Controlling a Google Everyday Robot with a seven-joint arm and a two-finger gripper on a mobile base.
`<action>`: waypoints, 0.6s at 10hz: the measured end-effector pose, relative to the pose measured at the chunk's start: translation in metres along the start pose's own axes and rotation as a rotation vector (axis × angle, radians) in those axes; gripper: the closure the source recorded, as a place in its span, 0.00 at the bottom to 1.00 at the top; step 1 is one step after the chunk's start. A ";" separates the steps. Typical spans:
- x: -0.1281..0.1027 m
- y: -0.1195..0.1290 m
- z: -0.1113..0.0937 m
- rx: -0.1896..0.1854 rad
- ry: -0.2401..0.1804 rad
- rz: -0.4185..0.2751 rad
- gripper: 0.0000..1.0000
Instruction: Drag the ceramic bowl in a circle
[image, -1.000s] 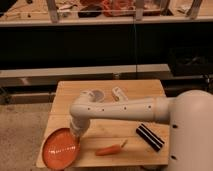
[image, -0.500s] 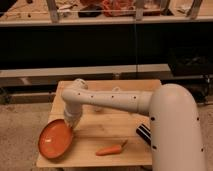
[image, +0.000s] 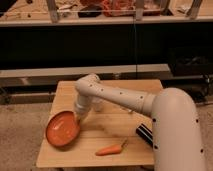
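The ceramic bowl is a wide, shallow orange-red bowl on the left part of the wooden table, close to its left edge. My white arm reaches in from the right and bends down to the bowl. My gripper sits at the bowl's upper right rim, touching it. A small whitish cup stands just right of the gripper, partly behind the arm.
An orange carrot lies near the table's front edge. A dark cylindrical object lies at the right, partly hidden by my arm. Shelves with clutter stand behind the table.
The bowl has moved up and slightly to the right along the table's left side, and the gripper has moved with it. The arm has swung further toward the back.
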 end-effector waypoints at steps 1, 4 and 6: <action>-0.006 0.013 -0.004 0.009 0.009 0.028 1.00; -0.035 0.052 -0.016 0.028 0.037 0.106 1.00; -0.060 0.061 -0.018 0.029 0.047 0.131 1.00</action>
